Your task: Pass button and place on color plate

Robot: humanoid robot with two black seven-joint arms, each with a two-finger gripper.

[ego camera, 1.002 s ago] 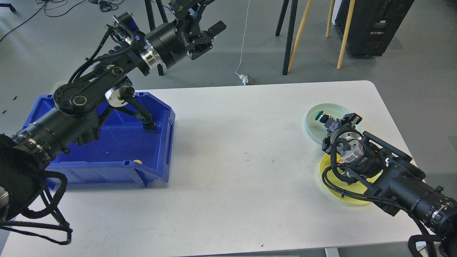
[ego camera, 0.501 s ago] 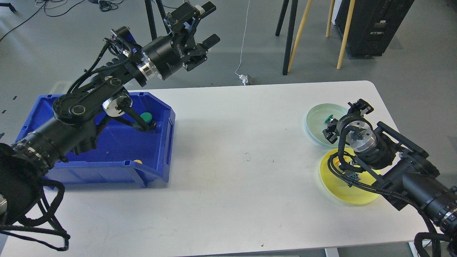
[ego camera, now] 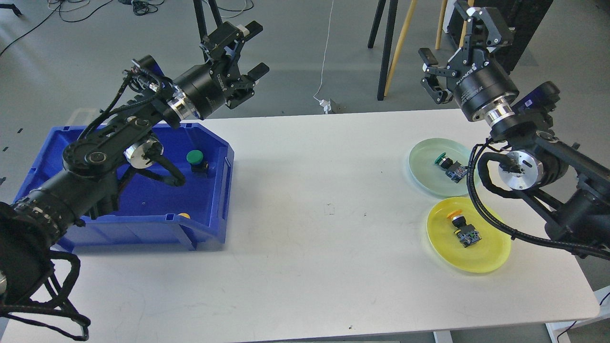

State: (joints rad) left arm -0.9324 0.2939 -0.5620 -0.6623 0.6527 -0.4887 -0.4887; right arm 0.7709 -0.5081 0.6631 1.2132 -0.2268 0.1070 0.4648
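Note:
A green-capped button (ego camera: 448, 162) lies on the pale green plate (ego camera: 421, 164) at the table's right. A yellow-capped button (ego camera: 463, 231) lies on the yellow plate (ego camera: 491, 257) in front of it. Another green button (ego camera: 195, 158) sits in the blue bin (ego camera: 157, 209) at the left, and a yellow button (ego camera: 184, 216) peeks over the bin's front wall. My left gripper (ego camera: 245, 47) is open and empty, raised beyond the bin's far right corner. My right gripper (ego camera: 460, 35) is open and empty, raised high beyond the table's far edge, above the plates.
The white table (ego camera: 310, 214) holds the bin at the left and both plates at the right. Stand legs (ego camera: 381, 52) and a black cabinet (ego camera: 524, 28) stand on the floor behind the table. A cable and plug (ego camera: 328, 102) lie by the far edge.
My right gripper let go of the green button on the green plate and rose up and back, uncovering both plates. My left arm shifted left and down, uncovering the green button in the bin.

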